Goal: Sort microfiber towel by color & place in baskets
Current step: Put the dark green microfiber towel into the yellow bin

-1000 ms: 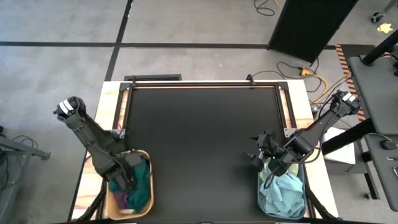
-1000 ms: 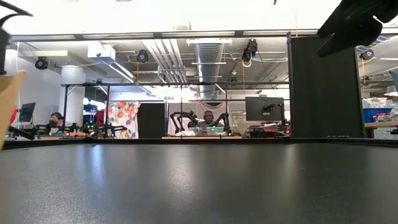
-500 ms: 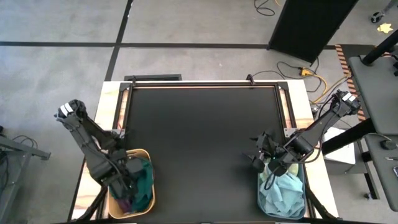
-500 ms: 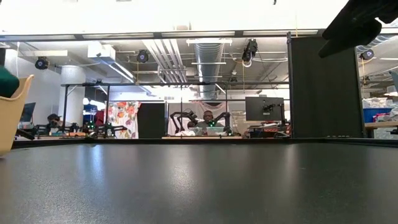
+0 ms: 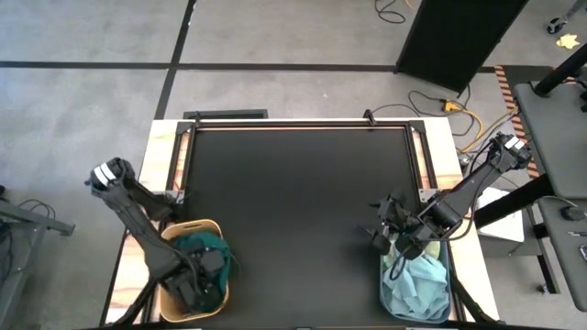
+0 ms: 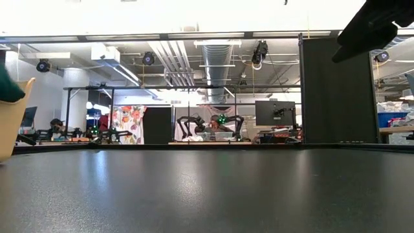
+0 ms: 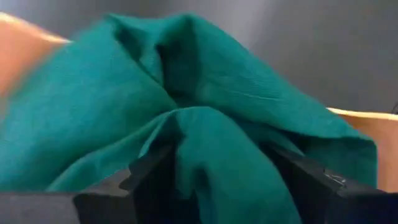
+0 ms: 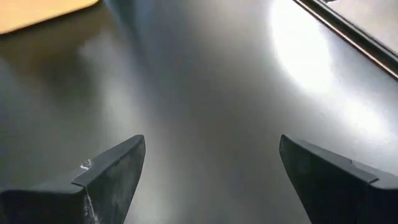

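Note:
The orange-yellow basket [image 5: 220, 295] stands at the table's near left corner; its rim [image 6: 11, 123] shows in the low view. A dark green towel [image 5: 204, 246] lies bunched in it. My left gripper [image 5: 209, 270] reaches down into that basket, open. In the left wrist view its fingers [image 7: 142, 182] stand on either side of a raised fold of the green towel [image 7: 205, 124]. The grey-blue basket [image 5: 385, 295] at the near right holds light blue towels [image 5: 420, 286]. My right gripper [image 5: 378, 229] hangs open above the table beside that basket's far left corner. My left gripper comes down into the orange-yellow basket from above with a bulging fold of the green towel [image 7: 211, 162] between its spread fingers. I cannot tell whether the fingers touch the cloth. The towel rests in the basket.
The black tabletop [image 5: 293, 202] stretches between the two baskets. Wooden strips [image 5: 174, 156] and a metal frame border it. The right arm [image 6: 375, 26] shows at the low view's upper right. Cables lie on the floor beyond the far right corner.
My left gripper has moved toward the table's near edge and deeper into the orange-yellow basket. The green towel now lies bunched in the basket's far part instead of along its right side. The basket has shifted slightly. The right arm has kept still.

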Controlling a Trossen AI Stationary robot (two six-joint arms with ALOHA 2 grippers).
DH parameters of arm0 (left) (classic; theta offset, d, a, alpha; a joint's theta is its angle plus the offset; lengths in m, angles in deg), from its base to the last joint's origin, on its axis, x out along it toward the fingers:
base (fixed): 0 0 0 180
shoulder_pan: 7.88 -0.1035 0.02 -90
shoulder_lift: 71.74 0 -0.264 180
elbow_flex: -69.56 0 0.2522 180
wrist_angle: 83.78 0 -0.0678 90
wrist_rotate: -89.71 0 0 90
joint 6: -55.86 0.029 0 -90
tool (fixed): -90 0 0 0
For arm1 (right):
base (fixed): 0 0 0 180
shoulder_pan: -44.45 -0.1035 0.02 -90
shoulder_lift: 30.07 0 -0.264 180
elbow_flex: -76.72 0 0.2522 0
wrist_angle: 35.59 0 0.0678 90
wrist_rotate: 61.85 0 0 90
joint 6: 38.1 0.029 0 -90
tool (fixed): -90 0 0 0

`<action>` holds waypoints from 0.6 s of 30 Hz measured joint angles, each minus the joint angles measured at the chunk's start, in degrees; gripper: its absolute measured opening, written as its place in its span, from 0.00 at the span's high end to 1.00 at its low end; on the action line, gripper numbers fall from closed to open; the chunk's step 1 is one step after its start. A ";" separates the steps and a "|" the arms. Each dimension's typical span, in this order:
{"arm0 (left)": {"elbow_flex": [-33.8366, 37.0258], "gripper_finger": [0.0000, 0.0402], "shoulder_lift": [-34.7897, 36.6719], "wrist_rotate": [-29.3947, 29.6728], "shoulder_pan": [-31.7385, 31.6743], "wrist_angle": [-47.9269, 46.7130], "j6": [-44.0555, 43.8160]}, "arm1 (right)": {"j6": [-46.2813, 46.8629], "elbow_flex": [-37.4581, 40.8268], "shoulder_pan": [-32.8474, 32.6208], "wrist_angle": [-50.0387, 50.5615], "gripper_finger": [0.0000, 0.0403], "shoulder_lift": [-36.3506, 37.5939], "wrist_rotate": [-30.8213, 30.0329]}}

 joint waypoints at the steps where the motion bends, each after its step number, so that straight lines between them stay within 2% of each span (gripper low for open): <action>1: 1.46 0.42 -0.79 -0.74 0.08 3.31 0.07 | 0.02 0.00 0.00 -0.02 0.10 0.00 0.36; 4: 5.33 0.42 -3.32 -6.51 0.18 10.87 0.05 | 0.04 0.04 0.00 0.00 0.10 -0.02 0.91; 7: 7.73 0.42 -5.40 -13.70 1.57 10.47 -0.40 | 0.07 0.04 0.00 -0.02 0.10 -0.02 1.74; 13: 9.60 0.43 -4.99 -14.81 5.34 6.22 -2.93 | 1.16 0.04 0.00 0.00 0.10 -0.02 3.39; 16: 7.82 0.43 -4.19 -15.22 5.82 5.99 -3.27 | 1.20 0.06 0.00 0.00 0.10 0.00 3.98; 18: 6.02 0.42 -3.31 -17.48 5.81 5.39 -3.22 | 1.16 0.02 0.04 0.02 0.10 0.00 4.02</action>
